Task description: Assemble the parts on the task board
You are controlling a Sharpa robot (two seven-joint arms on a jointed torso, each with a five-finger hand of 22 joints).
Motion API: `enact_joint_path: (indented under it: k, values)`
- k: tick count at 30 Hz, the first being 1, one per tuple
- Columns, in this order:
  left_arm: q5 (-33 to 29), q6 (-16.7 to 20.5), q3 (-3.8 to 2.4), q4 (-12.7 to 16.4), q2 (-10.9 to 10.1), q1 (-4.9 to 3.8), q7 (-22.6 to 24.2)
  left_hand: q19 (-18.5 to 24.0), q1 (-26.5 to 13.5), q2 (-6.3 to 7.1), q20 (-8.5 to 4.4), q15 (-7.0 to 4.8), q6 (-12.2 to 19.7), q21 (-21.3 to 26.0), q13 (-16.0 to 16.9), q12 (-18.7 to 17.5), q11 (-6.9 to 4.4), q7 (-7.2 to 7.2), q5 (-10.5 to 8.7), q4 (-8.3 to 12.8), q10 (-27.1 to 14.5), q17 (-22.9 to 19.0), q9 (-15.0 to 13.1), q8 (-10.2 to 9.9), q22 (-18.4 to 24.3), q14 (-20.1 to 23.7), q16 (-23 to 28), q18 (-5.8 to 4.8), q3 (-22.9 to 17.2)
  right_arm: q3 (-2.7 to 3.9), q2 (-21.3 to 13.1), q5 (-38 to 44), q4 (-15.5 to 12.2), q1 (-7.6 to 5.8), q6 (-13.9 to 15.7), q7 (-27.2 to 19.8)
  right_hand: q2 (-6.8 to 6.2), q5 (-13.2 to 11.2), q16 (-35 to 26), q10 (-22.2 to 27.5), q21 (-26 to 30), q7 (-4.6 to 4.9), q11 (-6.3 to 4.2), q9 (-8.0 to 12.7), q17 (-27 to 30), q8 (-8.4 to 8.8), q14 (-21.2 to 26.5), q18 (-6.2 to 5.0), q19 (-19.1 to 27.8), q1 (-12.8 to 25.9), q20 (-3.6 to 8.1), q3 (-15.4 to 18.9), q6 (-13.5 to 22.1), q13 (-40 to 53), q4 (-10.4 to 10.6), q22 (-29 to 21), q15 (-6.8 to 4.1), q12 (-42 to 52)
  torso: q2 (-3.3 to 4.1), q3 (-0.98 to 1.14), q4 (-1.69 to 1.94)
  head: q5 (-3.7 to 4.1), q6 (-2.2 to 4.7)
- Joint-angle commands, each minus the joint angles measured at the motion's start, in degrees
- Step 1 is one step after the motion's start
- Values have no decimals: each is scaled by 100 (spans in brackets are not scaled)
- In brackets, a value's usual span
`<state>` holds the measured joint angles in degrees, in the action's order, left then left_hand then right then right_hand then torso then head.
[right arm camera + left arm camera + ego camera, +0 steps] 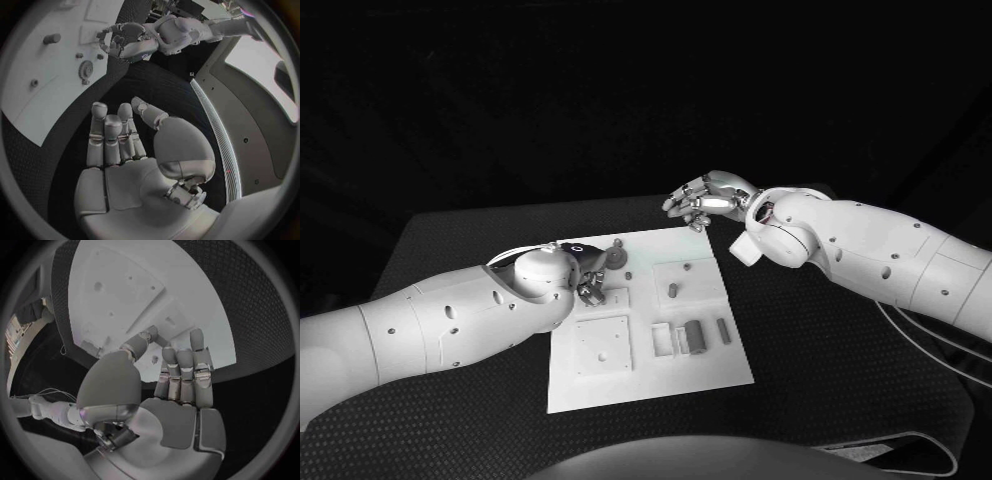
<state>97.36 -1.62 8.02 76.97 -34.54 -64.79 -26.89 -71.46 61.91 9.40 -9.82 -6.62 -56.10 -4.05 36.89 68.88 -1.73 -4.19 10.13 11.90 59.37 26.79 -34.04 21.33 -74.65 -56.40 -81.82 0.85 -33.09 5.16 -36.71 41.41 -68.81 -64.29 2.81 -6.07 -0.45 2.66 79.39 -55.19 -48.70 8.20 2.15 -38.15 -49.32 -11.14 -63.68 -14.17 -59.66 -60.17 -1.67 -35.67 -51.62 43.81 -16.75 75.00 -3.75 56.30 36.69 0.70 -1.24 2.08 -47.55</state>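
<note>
Head view: task board (646, 375) holds grey parts (692, 335) (left robot hand holding a small part, right hand empty).

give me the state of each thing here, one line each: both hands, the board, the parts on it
left hand: over the task board's left side, fingers closed on a small part
right hand: raised above the board's far right corner, fingers curled, holding nothing visible
task board: flat on the black table
grey parts: lying on both halves of the board, the gear close to the left hand
</note>
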Motion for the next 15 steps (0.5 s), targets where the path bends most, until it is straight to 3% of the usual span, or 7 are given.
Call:
enact_joint_path:
  k: [1,15]
  values:
    - [23,-43,0,3,20,-4,55,16,36,-10,10,-23,-64,26,5,-33,48,-90,2,-7,11,7,10,-21,9,4,30,-84,-23,2,1,43,-6,3,-87,-31,-3,21,-26,0,36,32,-2,9,6,31,-8,-83,-39,40,20,23,10,-9,9,68,-32,34,1,-1,0,-6,3]
    - [6,-22,4,-63,64,-4,63,33,28,37,19,10,65,25,16,-42,97,-142,2,-17,-17,11,29,-111,25,21,47,-84,-22,2,2,43,-8,3,-83,-32,-9,21,-26,5,38,37,2,15,7,44,-8,-83,-39,46,20,22,31,-13,9,67,-29,32,3,1,-7,-17,-14]
